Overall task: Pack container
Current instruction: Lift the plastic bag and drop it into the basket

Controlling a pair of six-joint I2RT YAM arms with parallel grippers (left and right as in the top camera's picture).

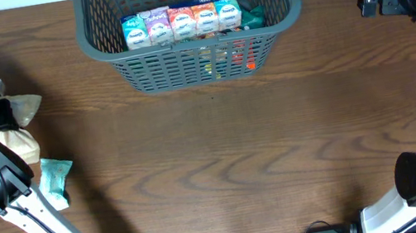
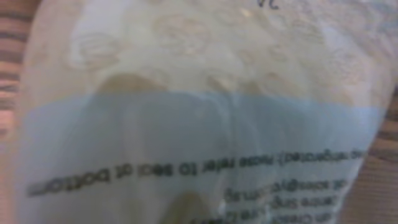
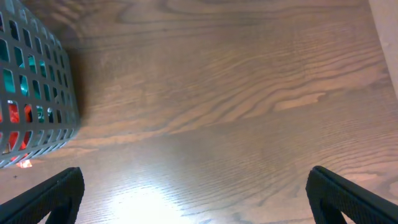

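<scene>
Soft, even overhead light; a glare patch on the desk [image 3: 140, 202] (right wrist view); the close-up packet [image 2: 199, 112] is badly blurred.

Dark grey slotted container [image 1: 159, 70] stands upright at far centre, partly filled.

Overhead: looks straight down from well above, taking in a wide stretch of the wooden table [image 1: 221, 148], with the grey slotted basket [image 1: 142, 72] at top centre. Left wrist: pressed right up against a clear printed packet [image 2: 199, 124], blurred and filling the frame. Right wrist: sits low, facing down across the table; shares with overhead the wood and the basket, here at the left edge.
</scene>
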